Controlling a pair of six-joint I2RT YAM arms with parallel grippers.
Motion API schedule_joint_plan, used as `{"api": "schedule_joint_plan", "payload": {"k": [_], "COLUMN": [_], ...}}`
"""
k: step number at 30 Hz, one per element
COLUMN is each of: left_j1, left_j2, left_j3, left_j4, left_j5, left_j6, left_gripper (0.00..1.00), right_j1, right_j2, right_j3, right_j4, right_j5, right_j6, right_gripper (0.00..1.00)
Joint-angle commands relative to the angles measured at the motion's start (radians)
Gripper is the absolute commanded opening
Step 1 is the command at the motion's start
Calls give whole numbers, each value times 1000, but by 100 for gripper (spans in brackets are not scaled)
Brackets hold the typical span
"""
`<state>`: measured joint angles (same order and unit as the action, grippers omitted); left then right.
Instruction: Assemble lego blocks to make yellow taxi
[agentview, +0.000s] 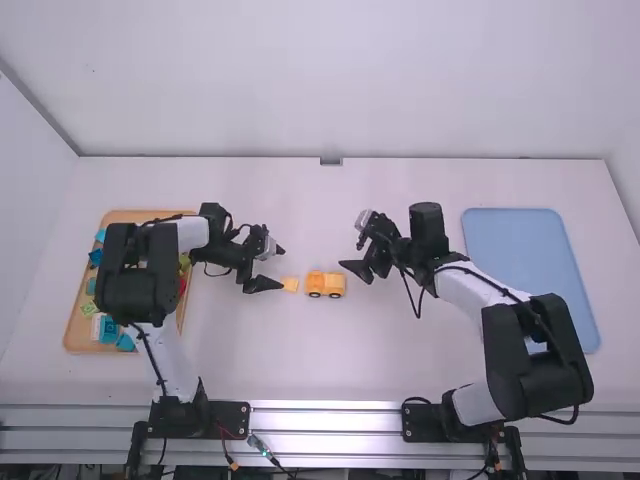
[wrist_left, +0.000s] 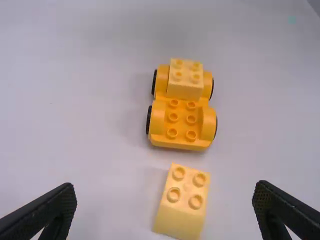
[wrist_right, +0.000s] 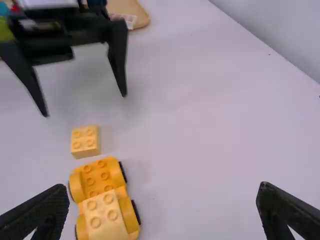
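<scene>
Yellow blk (wrist_left: 181, 212) – nr wheeled base (wrist_left: 181, 125)

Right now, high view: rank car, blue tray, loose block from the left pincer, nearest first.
From the left pincer:
1. Loose block: just off its fingertips, left of the car.
2. Car: around mid-table, right of the block.
3. Blue tray: right side of the table, clearly farthest.

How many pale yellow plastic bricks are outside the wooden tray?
2: one brick on the orange wheeled base, another brick loose on the white table. The left arm may hide others.
</scene>
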<state>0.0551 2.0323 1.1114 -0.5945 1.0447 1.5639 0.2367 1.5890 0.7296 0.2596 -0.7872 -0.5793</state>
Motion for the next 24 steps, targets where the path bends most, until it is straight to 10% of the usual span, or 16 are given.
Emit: {"api": "schedule_joint_plan", "payload": {"k": [1, 24], "left_j1": [-20, -27], "left_j2": [68, 113], "left_j3": [24, -145], "left_j4": [-45, 343], "left_j5": [44, 76], "left_j6": [215, 48], "left_gripper": [94, 38], "right_j1": [-37, -61], "right_j2": [-11, -11], "right_j3": [-29, -43], "right_j4": [27, 24], "right_j5": [-141, -125], "right_j6": [0, -2], "right_gripper": [99, 99]}}
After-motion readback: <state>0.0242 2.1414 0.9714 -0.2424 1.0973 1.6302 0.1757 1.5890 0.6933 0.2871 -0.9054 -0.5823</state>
